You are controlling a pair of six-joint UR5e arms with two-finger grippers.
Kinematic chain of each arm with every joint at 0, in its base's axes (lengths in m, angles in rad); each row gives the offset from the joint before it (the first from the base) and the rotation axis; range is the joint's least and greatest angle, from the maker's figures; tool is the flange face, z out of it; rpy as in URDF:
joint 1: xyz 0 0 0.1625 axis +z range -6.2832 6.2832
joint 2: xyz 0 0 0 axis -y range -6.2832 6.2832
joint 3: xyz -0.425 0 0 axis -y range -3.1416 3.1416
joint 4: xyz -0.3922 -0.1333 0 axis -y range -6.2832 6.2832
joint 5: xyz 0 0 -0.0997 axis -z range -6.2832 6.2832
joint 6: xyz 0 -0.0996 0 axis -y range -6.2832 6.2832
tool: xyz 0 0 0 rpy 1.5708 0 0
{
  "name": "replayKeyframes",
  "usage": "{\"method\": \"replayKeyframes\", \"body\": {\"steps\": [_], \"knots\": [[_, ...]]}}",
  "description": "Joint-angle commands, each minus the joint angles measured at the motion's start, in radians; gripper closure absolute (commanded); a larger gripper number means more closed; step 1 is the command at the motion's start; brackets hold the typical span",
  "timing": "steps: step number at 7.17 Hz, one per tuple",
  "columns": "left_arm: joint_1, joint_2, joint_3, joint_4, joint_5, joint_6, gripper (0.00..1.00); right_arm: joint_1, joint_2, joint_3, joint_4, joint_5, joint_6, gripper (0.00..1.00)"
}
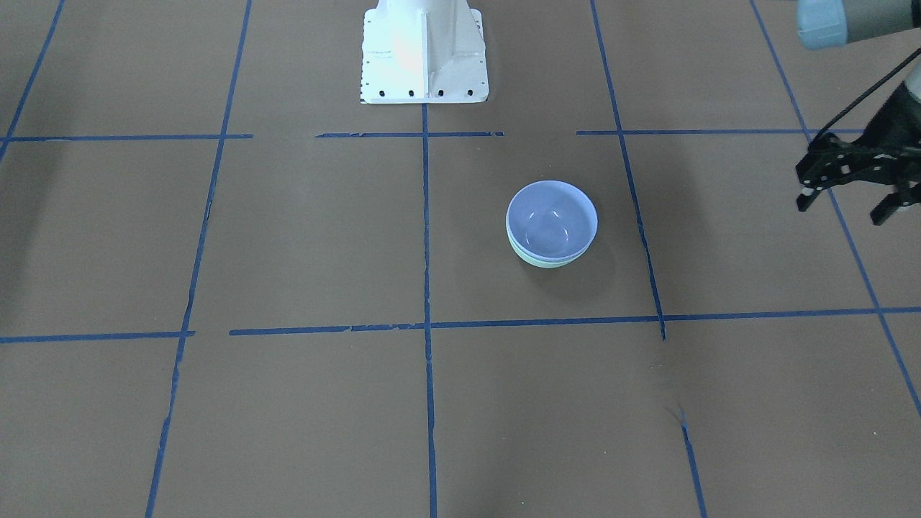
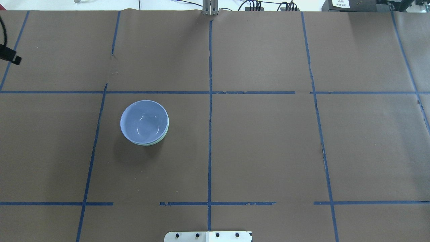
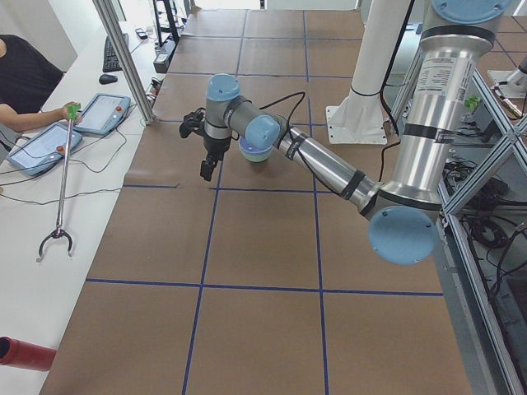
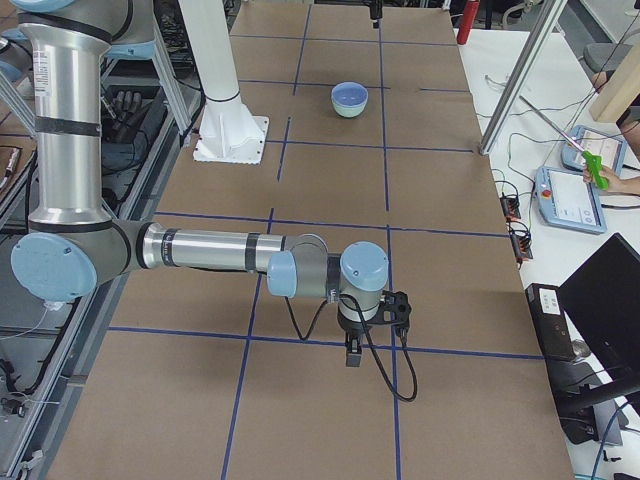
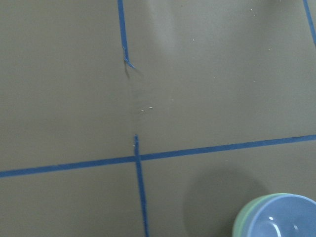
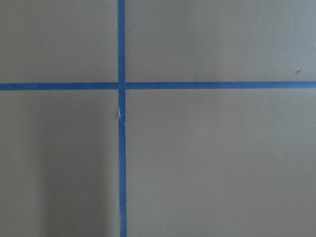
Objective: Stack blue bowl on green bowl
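The blue bowl [image 1: 552,218] sits nested inside the green bowl [image 1: 548,262], upright on the brown table. Only the green bowl's lower rim shows beneath it. The stack also shows in the overhead view [image 2: 144,121] and at the lower right corner of the left wrist view [image 5: 279,223]. My left gripper [image 1: 845,207] is open and empty, well off to the side of the bowls and above the table. My right gripper [image 4: 353,352] shows only in the exterior right view, far from the bowls; it is open.
The white robot base [image 1: 424,54] stands at the table's back edge. Blue tape lines [image 2: 210,101] mark a grid on the brown paper. An operator's hand with a grabber tool [image 3: 59,189] and tablets lie on the side bench.
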Motion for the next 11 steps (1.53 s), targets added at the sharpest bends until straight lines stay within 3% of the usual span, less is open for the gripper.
{"method": "replayKeyframes", "body": {"steps": [1,3,7,11], "knots": [[-0.189,0.104,0.120,0.004,-0.091,0.284,0.00,0.000,0.000,0.000,-0.001,0.001,0.000,0.00],[-0.232,0.126,0.293,0.001,-0.093,0.371,0.00,0.000,0.000,0.000,0.000,-0.001,0.000,0.00],[-0.266,0.189,0.334,0.004,-0.093,0.363,0.00,0.000,0.000,0.000,0.000,-0.001,0.000,0.00],[-0.266,0.189,0.332,0.004,-0.093,0.358,0.00,0.000,0.000,0.000,-0.001,-0.001,0.000,0.00]]}}
